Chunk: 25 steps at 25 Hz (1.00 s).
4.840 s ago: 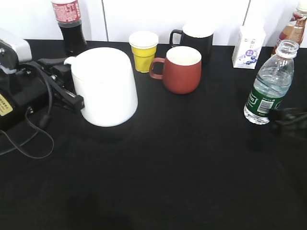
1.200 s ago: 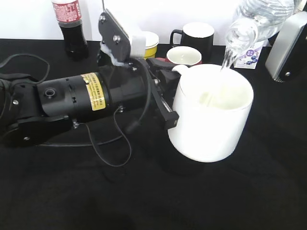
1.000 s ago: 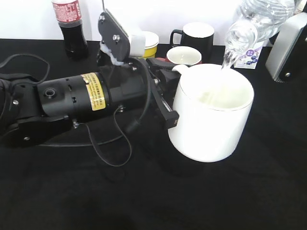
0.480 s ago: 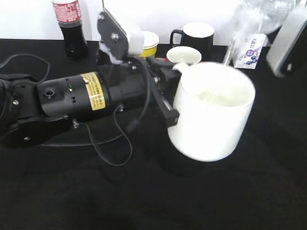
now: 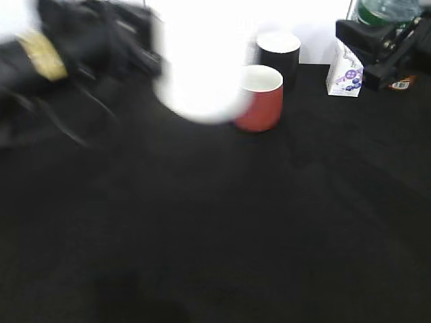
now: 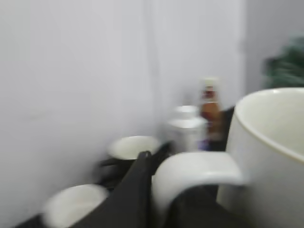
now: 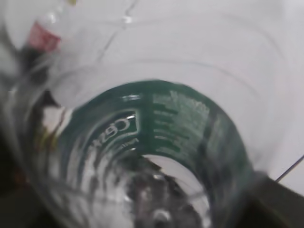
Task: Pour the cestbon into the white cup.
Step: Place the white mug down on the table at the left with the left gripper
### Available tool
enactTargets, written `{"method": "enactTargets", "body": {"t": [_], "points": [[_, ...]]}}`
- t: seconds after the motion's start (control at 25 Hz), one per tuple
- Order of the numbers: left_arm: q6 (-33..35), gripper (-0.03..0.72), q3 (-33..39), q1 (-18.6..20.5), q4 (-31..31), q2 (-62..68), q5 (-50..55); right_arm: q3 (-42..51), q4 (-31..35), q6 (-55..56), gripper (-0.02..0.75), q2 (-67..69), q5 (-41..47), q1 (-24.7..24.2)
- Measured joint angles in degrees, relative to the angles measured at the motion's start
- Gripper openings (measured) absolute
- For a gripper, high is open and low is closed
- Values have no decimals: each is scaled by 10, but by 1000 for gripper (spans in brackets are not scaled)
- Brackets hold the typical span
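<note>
The white cup (image 5: 201, 64) is a blurred white shape in the air at upper centre-left. My left gripper (image 5: 138, 50) is shut on its loop handle. In the left wrist view the cup (image 6: 273, 142) fills the right side, with a black finger of my left gripper (image 6: 142, 185) against the handle. My right gripper (image 5: 377, 44) is at the top right, shut on the cestbon (image 5: 384, 10), of which only the green label shows. In the right wrist view the clear ribbed cestbon (image 7: 156, 142) fills the frame, water inside.
A red-brown mug (image 5: 261, 97), a black mug (image 5: 277, 50) and a white carton (image 5: 343, 74) stand at the back of the black table (image 5: 215, 222). The left wrist view also shows a brown drink bottle (image 6: 210, 107). A cola bottle (image 7: 43, 35) shows in the right wrist view.
The pouring has stopped. The left arm has swung the white cup fast up and to the left. The right arm has carried the bottle back to the top right corner.
</note>
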Motion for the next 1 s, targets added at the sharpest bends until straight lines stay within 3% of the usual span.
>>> {"method": "enactTargets", "body": {"t": [0.16,0.24,0.52,0.68,1.0], "points": [[0,48,0,110,-4,-8,13,0,28,41,498,0,66,0],[10,48,0,129,-13,-5,20,0,29,42,498,0,69,0],[112,53,0,132,-182,125,-99,0,29,42,497,0,69,0],[152,63,-1,132,-240,236,-205,0,29,43,497,0,69,0],[163,76,-99,132,-245,366,-215,0,29,43,497,0,69,0]]}}
